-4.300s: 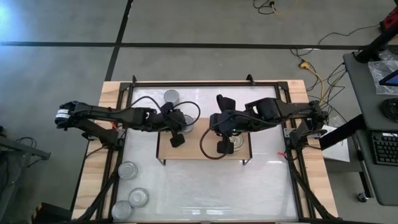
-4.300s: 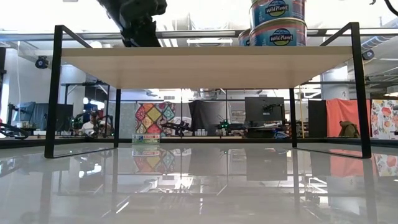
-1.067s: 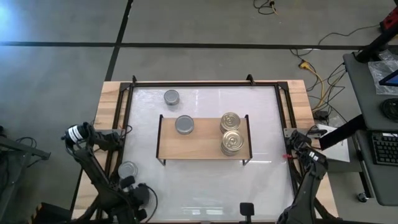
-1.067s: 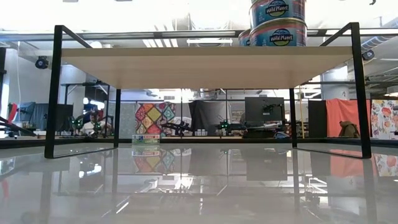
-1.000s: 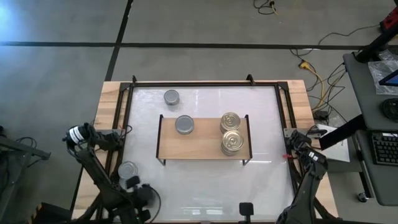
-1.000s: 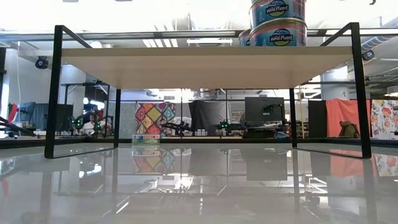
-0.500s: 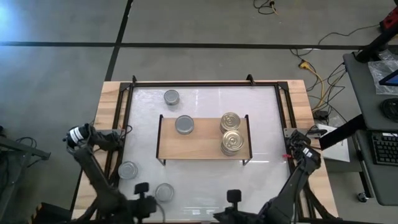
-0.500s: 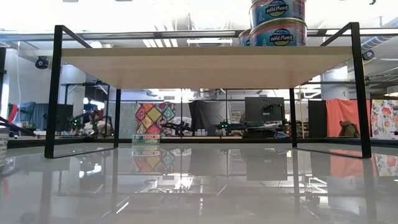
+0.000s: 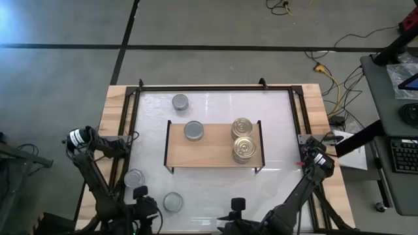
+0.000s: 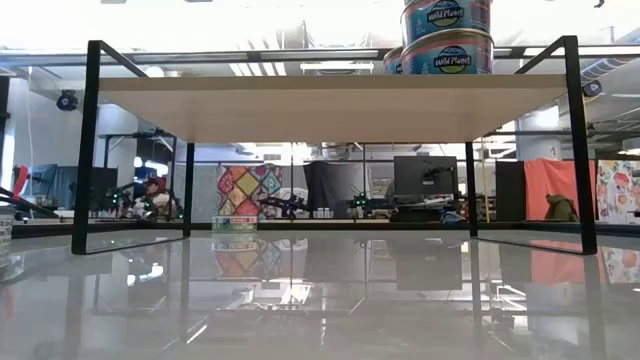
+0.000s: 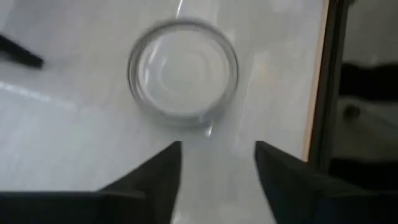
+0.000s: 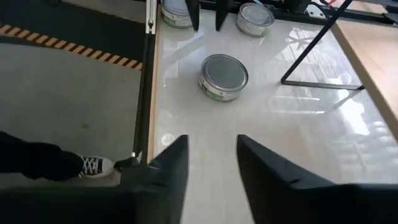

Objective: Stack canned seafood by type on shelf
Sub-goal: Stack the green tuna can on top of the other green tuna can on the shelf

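The shelf [image 9: 209,151] stands mid-table on black legs. On it rest a silver-topped can, a single gold-topped can and a gold-topped stack [image 9: 242,126] [image 9: 244,149]; the low view shows the stack [image 10: 447,35] two cans high. Silver cans sit on the tabletop at the far side [image 9: 180,102], near left [image 9: 134,177] and by the near edge [image 9: 173,202]. My left gripper [image 9: 140,193] hovers open near the left cans; a silver can [image 11: 182,68] lies beyond its fingertips [image 11: 217,158]. My right gripper [image 9: 238,204] is open at the near edge, facing a silver can [image 12: 224,74].
A black frame and wooden border [image 9: 116,117] ring the white tabletop. In the right wrist view a shelf leg [image 12: 311,56], two more silver cans [image 12: 176,15] [image 12: 255,18] and a person's shoe [image 12: 93,165] on the floor show. Desks and cables stand to the right of the table.
My right gripper has moved along the near edge toward the table's left. My left gripper has shifted slightly toward the left edge, and a silver can now shows by the near edge to its right, where none showed a second ago.
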`<action>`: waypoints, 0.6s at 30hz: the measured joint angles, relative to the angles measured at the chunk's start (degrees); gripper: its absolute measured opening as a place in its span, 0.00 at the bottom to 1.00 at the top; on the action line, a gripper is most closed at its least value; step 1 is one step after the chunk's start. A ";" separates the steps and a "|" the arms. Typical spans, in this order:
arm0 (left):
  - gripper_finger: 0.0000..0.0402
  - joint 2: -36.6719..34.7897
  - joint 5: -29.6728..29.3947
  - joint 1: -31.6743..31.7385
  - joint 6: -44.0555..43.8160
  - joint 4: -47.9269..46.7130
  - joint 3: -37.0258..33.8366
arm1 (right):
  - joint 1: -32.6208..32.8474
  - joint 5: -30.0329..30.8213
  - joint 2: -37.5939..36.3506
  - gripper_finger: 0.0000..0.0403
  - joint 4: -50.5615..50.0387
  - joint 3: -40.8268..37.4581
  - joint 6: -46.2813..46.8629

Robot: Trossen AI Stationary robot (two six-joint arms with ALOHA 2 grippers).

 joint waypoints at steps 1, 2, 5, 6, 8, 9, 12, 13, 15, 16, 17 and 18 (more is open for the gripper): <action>0.51 -0.21 -1.50 0.02 0.11 2.06 -1.39 | -0.14 0.00 0.00 0.37 0.84 -0.69 0.60; 0.57 -0.30 -2.28 -0.02 0.21 4.03 -2.87 | -0.32 -0.05 0.00 0.41 1.58 -1.36 1.04; 0.72 -0.30 -1.93 0.02 0.01 8.76 -7.38 | -0.87 -0.14 0.00 0.54 3.28 -3.05 2.62; 0.78 -0.30 -1.62 0.11 -0.01 10.58 -8.71 | -1.03 -0.17 0.00 0.58 3.57 -3.39 3.16; 0.87 -0.31 -1.11 0.32 0.41 14.62 -11.11 | -1.48 -0.16 0.00 0.66 3.66 -3.84 4.18; 0.91 -0.31 -1.13 0.35 1.15 16.15 -12.17 | -1.70 -0.15 0.00 0.70 3.70 -4.08 4.65; 0.98 -0.30 -1.15 0.67 3.71 19.85 -15.04 | -2.56 -0.17 0.00 0.80 3.67 -4.50 5.09; 0.98 -0.30 -1.27 0.82 4.53 20.78 -15.88 | -2.85 -0.17 0.00 0.83 3.72 -4.55 5.09; 0.97 -0.30 -2.19 1.29 6.41 23.50 -17.84 | -3.50 -0.15 -0.02 0.88 4.88 -5.02 5.05; 0.97 -0.30 -2.83 1.58 7.69 25.16 -18.79 | -3.82 -0.16 -0.02 0.90 5.26 -5.31 4.92; 0.97 -0.30 -3.60 1.93 9.17 27.19 -19.75 | -4.10 -0.20 -0.02 0.92 5.27 -5.70 4.60; 0.97 -0.30 -4.40 2.30 10.72 29.33 -20.56 | -4.40 -0.23 -0.02 0.92 5.26 -6.25 4.49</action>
